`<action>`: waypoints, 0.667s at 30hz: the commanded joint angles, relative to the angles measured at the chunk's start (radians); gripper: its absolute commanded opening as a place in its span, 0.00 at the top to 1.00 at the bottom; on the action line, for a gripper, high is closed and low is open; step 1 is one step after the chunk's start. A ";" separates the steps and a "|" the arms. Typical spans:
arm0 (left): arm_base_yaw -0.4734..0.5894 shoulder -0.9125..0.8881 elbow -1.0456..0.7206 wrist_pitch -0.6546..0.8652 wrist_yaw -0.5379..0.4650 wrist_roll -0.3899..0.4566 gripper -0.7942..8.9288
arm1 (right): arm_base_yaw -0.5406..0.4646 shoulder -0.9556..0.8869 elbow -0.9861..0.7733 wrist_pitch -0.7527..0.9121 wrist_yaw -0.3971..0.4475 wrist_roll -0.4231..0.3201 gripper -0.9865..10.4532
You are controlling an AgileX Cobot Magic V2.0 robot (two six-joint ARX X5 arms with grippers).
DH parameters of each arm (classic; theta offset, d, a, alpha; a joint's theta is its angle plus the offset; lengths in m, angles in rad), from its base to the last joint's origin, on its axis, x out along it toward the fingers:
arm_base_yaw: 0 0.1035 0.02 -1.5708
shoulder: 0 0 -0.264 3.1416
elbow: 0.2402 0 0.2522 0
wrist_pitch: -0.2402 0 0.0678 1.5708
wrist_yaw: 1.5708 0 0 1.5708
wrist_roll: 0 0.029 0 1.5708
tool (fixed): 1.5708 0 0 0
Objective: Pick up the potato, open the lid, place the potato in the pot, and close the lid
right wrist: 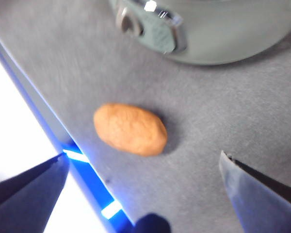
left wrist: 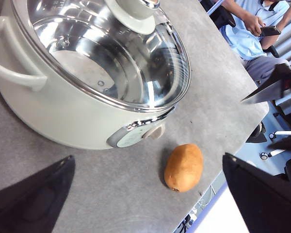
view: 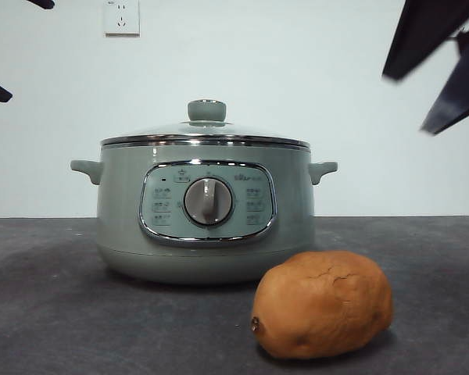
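Front view: potato [view: 322,305] lay on desk [view: 55,312] near its front edge, just before pot [view: 203,234], apart; glass lid [view: 205,134] was on. Right gripper [right wrist: 145,179] hung above potato w/ jaws wide, empty; left gripper [left wrist: 145,194] likewise spread, empty. Risk: nudged potato rolls off the near edge. Room between potato & pot tight; desk either side open.

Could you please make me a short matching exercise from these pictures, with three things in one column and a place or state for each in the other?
Things:
1. potato
2. lid
3. right gripper

States:
A. closed on the pot, knob on top
B. open, above the table, holding nothing
C. lying on the table in front of the pot

Pairs: 1-C, 2-A, 3-B
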 commanded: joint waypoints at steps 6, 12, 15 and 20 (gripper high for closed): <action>0.002 0.000 0.003 -0.006 0.003 0.030 0.36 | 0.176 0.139 0.002 0.038 0.114 -0.140 0.33; 0.002 0.000 0.003 -0.047 0.000 0.050 0.36 | 0.222 0.254 0.002 0.095 0.125 -0.160 0.33; 0.002 0.000 0.003 -0.072 0.000 0.071 0.36 | 0.222 0.304 0.002 0.117 0.125 -0.160 0.33; 0.002 0.000 0.003 -0.107 -0.003 0.105 0.36 | 0.222 0.362 0.002 0.147 0.125 -0.160 0.33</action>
